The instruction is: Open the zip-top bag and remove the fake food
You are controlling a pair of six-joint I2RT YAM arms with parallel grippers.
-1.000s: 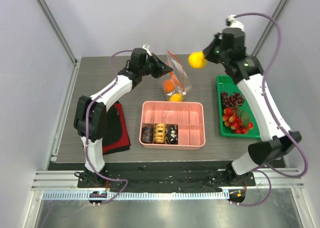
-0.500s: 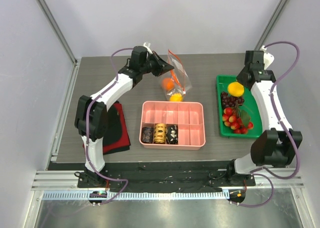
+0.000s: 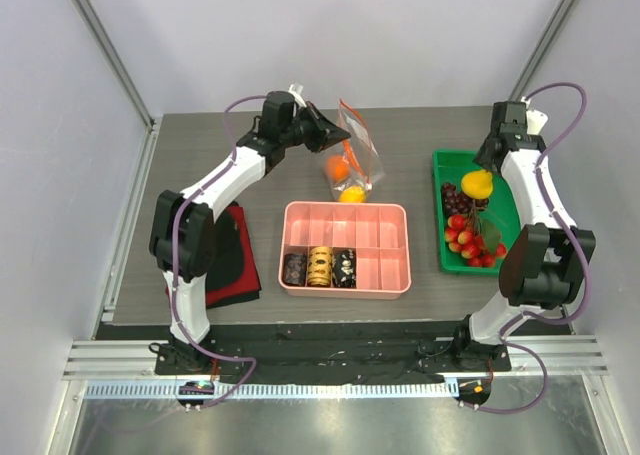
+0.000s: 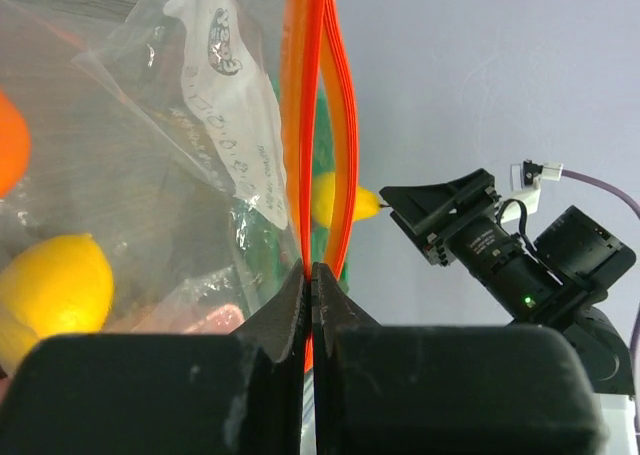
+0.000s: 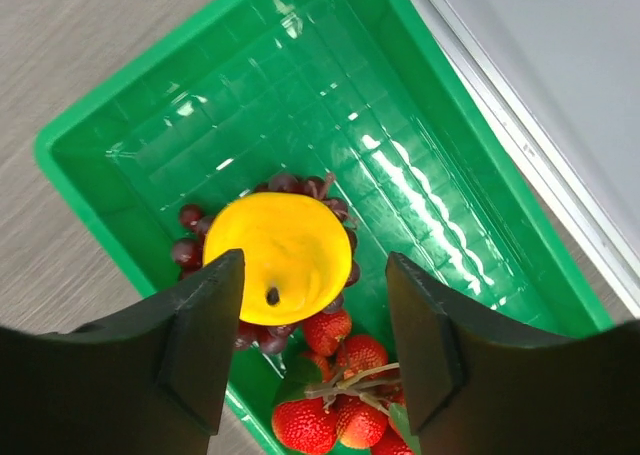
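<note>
The zip-top bag (image 3: 354, 158) hangs above the table's middle back, its red-orange zip strip (image 4: 318, 125) parted at the mouth. My left gripper (image 3: 335, 135) (image 4: 310, 270) is shut on one side of that strip. Inside the bag lie an orange fruit (image 3: 338, 168) and a yellow fruit (image 3: 351, 194) (image 4: 55, 285). My right gripper (image 3: 488, 163) (image 5: 315, 275) stands open over the green tray (image 3: 445, 170) (image 5: 330, 105). Below its spread fingers a yellow fruit (image 3: 477, 183) (image 5: 278, 255) rests on the dark grape bunch (image 5: 190, 245), beside red strawberries (image 3: 470, 243) (image 5: 340, 405).
A pink compartment tray (image 3: 390, 265) sits at the front centre with three dark and gold patterned cylinders (image 3: 319, 267) in it. A red and black cloth (image 3: 235, 260) lies at the left under my left arm.
My right arm swung the yellow fruit from high beside the bag down over the green tray, then opened; the fruit now lies on the grapes. The left gripper kept its hold.
</note>
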